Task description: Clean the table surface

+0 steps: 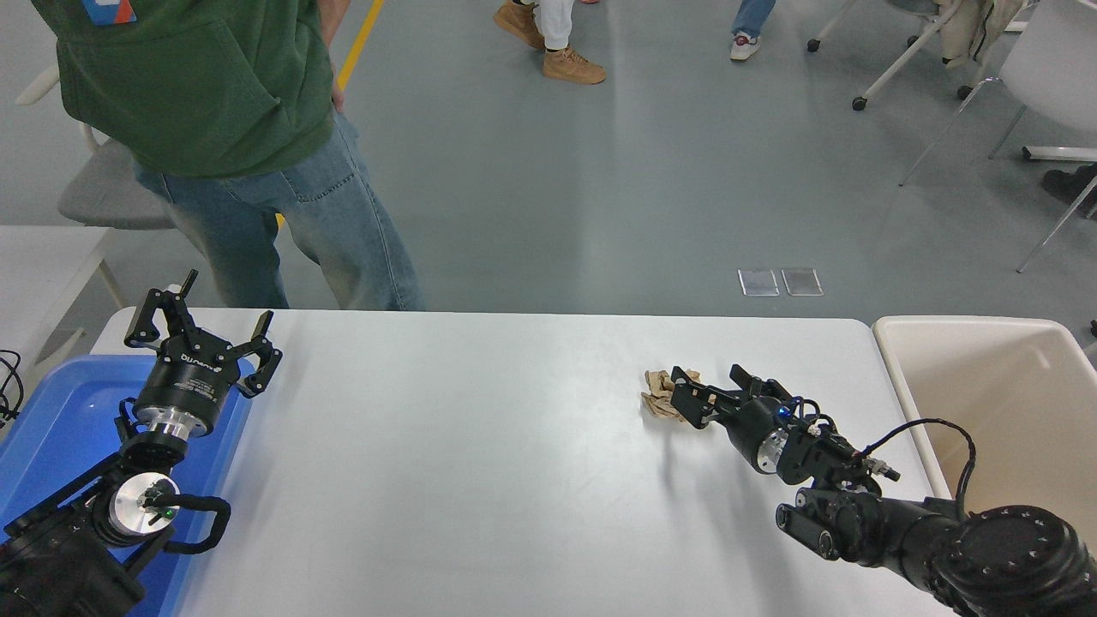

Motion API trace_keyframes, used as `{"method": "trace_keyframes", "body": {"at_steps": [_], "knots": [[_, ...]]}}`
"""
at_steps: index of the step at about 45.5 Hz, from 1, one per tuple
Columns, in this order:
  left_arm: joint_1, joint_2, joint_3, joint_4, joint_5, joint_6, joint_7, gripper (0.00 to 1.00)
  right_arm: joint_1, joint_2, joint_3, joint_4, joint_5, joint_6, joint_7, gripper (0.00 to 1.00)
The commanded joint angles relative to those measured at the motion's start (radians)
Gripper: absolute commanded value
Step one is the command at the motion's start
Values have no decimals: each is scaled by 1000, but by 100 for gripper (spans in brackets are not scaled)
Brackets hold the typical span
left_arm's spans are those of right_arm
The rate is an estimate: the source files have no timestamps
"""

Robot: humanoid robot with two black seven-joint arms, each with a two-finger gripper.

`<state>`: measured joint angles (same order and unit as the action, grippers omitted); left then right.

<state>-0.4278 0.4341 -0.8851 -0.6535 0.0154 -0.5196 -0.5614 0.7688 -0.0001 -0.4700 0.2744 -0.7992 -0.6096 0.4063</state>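
Note:
The white table surface [480,446] fills the lower half of the head view. A crumpled brown paper wad [658,396] lies on it right of centre, toward the far edge. My right gripper [711,387] is open and low over the table. Its left finger [688,401] is at the wad's right side and hides part of it. Whether it touches the wad I cannot tell. My left gripper [201,332] is open and empty, parked pointing level at the lower left.
A beige plastic tub [994,403] stands off the table's right end. A blue tray [60,420] lies under the left arm. A person in a green hoodie and jeans [257,171] stands at the far left edge. A smaller white table [34,257] is at the left.

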Motion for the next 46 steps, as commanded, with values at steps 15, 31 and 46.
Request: {"method": "trace_keyframes", "body": {"at_steps": [15,31,46], "knots": [[1,0,0,0,0,0,0,99,-39,0,5,2,3,1,9,100],[0,0,0,0,0,0,0,99,-29,0,50,37,20,2,-18,99],[0,0,0,0,0,1,0,99,-23,0,50,62,18,5,-77,98]]}}
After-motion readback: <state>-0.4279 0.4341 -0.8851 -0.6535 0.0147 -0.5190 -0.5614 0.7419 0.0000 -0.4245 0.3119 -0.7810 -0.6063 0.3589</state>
